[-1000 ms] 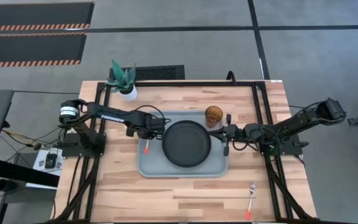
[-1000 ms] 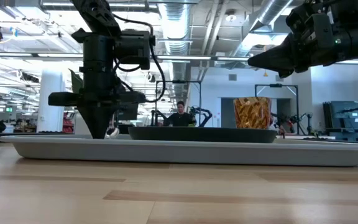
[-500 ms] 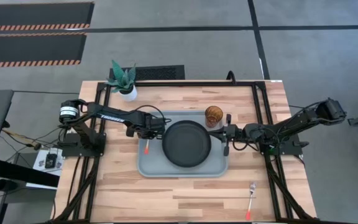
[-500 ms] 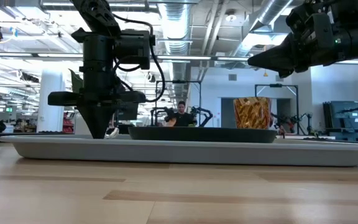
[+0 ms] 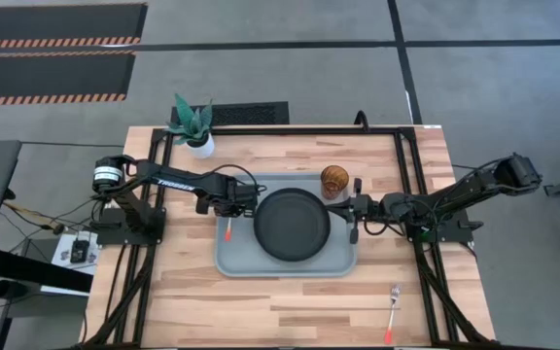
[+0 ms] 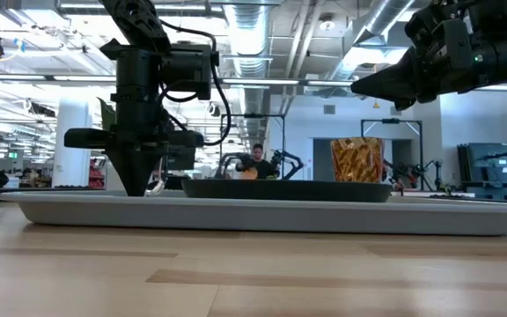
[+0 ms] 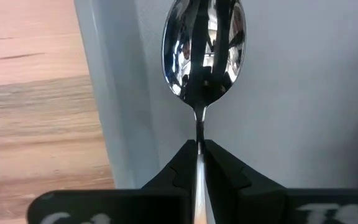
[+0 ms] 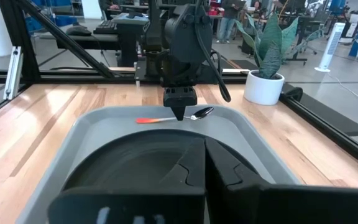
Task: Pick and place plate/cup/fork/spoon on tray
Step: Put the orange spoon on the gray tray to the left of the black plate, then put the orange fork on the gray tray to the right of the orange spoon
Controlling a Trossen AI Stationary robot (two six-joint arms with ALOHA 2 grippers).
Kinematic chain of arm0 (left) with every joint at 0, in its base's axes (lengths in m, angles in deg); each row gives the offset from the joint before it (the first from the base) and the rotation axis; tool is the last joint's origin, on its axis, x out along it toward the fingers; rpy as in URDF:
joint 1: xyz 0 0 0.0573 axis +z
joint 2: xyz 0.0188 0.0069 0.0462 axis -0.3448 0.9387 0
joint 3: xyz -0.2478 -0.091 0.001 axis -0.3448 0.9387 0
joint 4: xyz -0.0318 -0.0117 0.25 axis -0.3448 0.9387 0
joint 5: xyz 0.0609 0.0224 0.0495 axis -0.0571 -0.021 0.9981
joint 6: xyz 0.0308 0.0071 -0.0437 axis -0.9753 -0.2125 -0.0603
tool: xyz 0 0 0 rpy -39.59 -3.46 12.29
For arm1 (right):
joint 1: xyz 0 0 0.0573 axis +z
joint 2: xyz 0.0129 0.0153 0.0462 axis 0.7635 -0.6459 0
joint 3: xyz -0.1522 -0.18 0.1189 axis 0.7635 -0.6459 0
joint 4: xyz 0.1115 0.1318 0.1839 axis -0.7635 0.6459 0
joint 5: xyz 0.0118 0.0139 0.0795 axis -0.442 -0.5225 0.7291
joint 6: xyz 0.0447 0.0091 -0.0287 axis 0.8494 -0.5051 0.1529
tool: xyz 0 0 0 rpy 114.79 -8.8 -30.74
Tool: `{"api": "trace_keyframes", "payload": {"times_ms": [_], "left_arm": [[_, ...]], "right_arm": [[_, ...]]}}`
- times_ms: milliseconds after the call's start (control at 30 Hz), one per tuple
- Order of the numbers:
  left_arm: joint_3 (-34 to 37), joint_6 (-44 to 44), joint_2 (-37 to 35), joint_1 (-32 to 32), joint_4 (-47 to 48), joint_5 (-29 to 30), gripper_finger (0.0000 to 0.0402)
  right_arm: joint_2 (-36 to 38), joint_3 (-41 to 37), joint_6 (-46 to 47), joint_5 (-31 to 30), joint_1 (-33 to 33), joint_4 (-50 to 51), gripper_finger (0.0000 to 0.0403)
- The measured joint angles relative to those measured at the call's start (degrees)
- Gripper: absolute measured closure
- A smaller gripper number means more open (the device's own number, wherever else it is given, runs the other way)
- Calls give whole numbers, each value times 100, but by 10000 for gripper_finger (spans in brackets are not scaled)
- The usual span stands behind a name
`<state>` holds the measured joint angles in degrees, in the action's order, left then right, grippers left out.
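The black plate point(image 5: 292, 224) lies on the pale grey-blue tray point(image 5: 236, 261). The amber cup point(image 5: 334, 181) stands upright at the tray's far right corner. My left gripper point(image 5: 229, 207) is at the tray's left side, shut on the spoon point(image 8: 166, 118), whose red handle point(image 5: 228, 231) points toward the near edge. My right gripper point(image 5: 350, 210) hovers shut and empty above the plate's right edge. The fork point(image 5: 393, 309) lies on the table near the front right. My left gripper pinches the spoon's thin silver neck point(image 7: 199, 127), just behind the bowl point(image 7: 204, 50), between its two fingertips point(image 7: 219, 165). The fingers come from above, pointing down, and lie across the spoon. The spoon sits about level just over the tray floor; whether it rests on it I cannot tell.
A white pot with a green plant point(image 5: 195, 126) stands at the table's far left. Dark frame rails point(image 5: 411, 185) run along both table sides. Bare wood lies in front of the tray. A person point(image 6: 255, 163) shows in the room beyond.
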<state>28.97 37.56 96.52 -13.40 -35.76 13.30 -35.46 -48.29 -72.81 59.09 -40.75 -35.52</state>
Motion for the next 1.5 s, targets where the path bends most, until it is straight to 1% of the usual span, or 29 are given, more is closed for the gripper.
{"api": "trace_keyframes", "payload": {"times_ms": [167, 400, 567, 700, 833, 900, 967, 1067, 1133, 1267, 1400, 1500], "left_arm": [[0, -1, 0, 0, -1, 46, 370], [0, -10, 0, -66, 0, 129, 368], [-11, -218, -26, -76, 52, 207, 367], [-80, -442, -196, -206, 214, 460, 370], [-85, -783, -528, -499, 186, 641, 387], [-85, -991, -684, -700, 170, 932, 397], [-60, -1264, -820, -915, 24, 1196, 399], [158, -1944, -1008, -1238, -746, 1384, 401], [416, -2428, -1147, -1430, -1522, 1390, 401], [1157, -3383, -1496, -1701, -3313, 1389, 401], [2008, -4322, -1855, -1830, -5150, 1368, 401], [2616, -4887, -2096, -1842, -6170, 1392, 401]], "right_arm": [[0, 0, 0, 0, 0, 0, 394], [0, 0, 0, 0, 0, 0, 394], [0, 0, 0, 0, 0, 0, 393], [0, 0, 0, -2, 0, 19, 393], [0, 0, 1, -13, 0, 27, 393], [0, 0, 18, -12, 0, 50, 392], [0, 0, 41, -11, 6, 52, 392], [-2, 0, 41, -16, 83, 74, 393], [0, 0, 21, -13, 157, 70, 393], [131, 0, 2, -11, 266, 20, 393], [313, 0, 2, -19, 392, 17, 393], [423, 0, 36, -142, 526, 56, 394]]}}
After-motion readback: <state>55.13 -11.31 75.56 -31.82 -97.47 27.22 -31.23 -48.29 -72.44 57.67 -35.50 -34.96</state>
